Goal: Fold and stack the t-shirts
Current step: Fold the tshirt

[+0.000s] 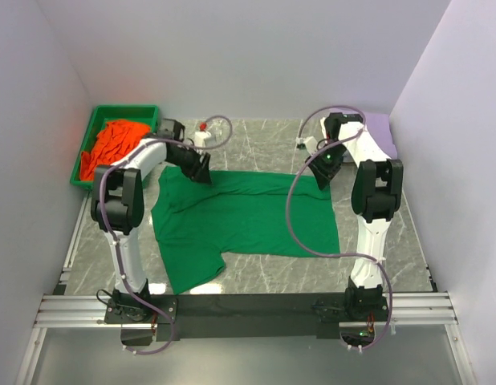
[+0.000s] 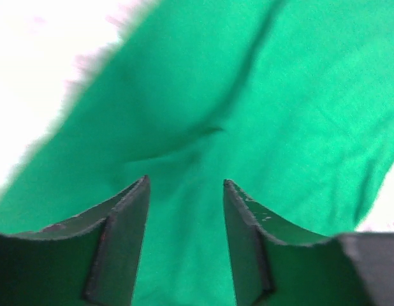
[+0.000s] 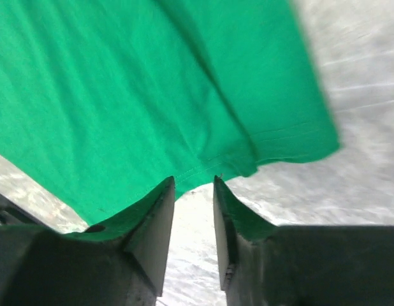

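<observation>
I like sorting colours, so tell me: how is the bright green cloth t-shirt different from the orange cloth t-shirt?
The bright green cloth t-shirt lies spread out, mostly flat; the orange cloth t-shirt is crumpled in a heap. The green one rests on the grey marbled table, in the middle; the orange one sits inside the green plastic tray at the far left. The green one covers much more space than the bunched orange one. Both are plain, single-colour cloth.
</observation>
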